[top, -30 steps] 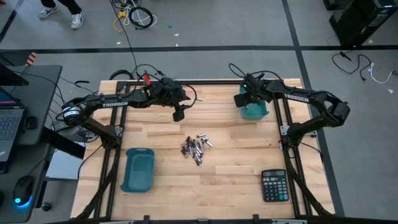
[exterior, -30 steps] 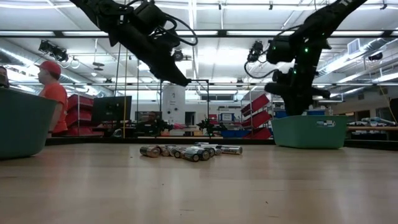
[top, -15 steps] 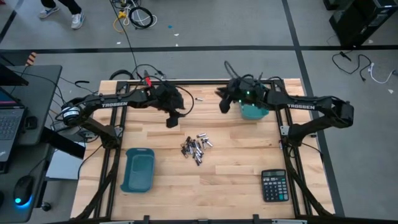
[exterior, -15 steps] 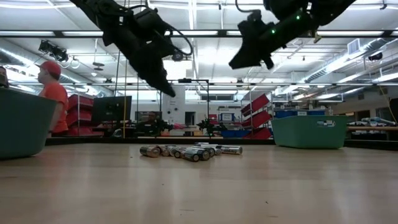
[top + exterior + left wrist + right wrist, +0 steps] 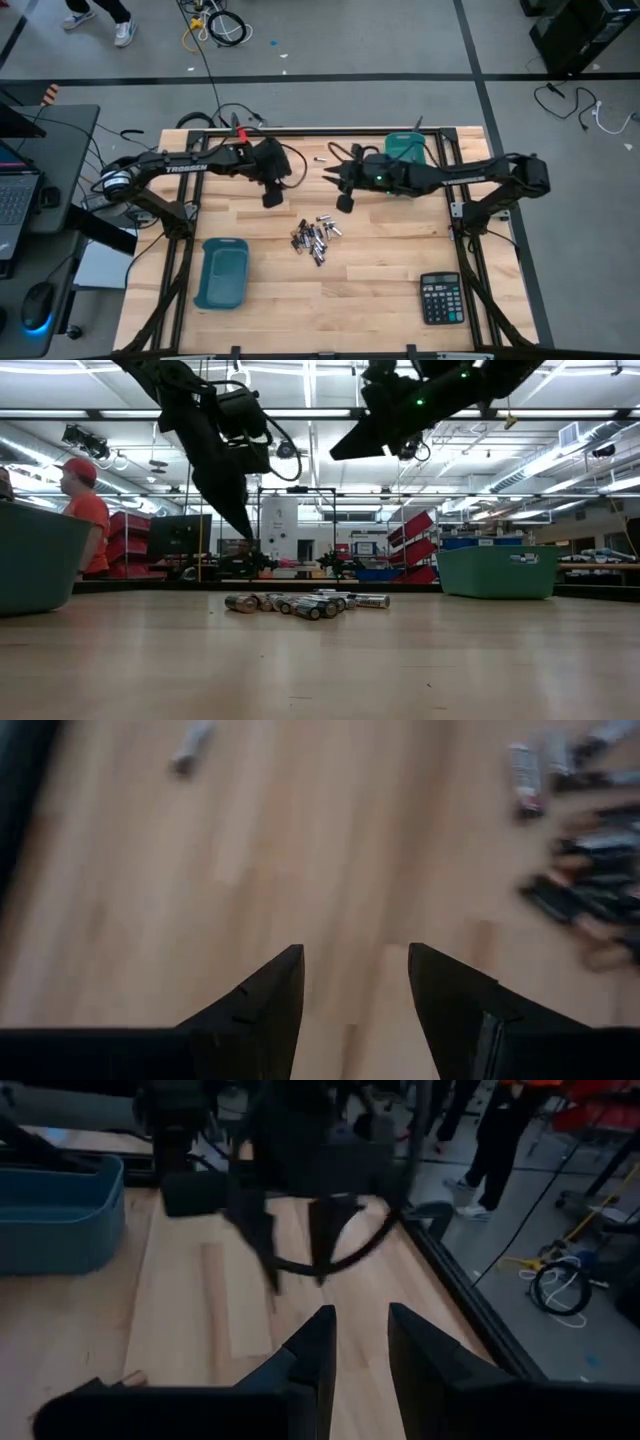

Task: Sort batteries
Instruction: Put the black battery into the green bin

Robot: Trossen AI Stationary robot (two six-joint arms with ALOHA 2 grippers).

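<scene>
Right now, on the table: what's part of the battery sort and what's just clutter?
For the job:
- batteries, heaped mid-table, with one stray by the far edge
- teal bin, near left corner
- second teal bin, far right edge
- left gripper and right gripper, both open, empty, above the heap's far side

Lying about:
- black calculator, near right corner

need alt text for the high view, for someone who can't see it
Seen from above, a pile of batteries lies mid-table, with the left claw and right claw above the wood behind it, both empty. One teal bin sits front left, another back right, a calculator front right.
</scene>
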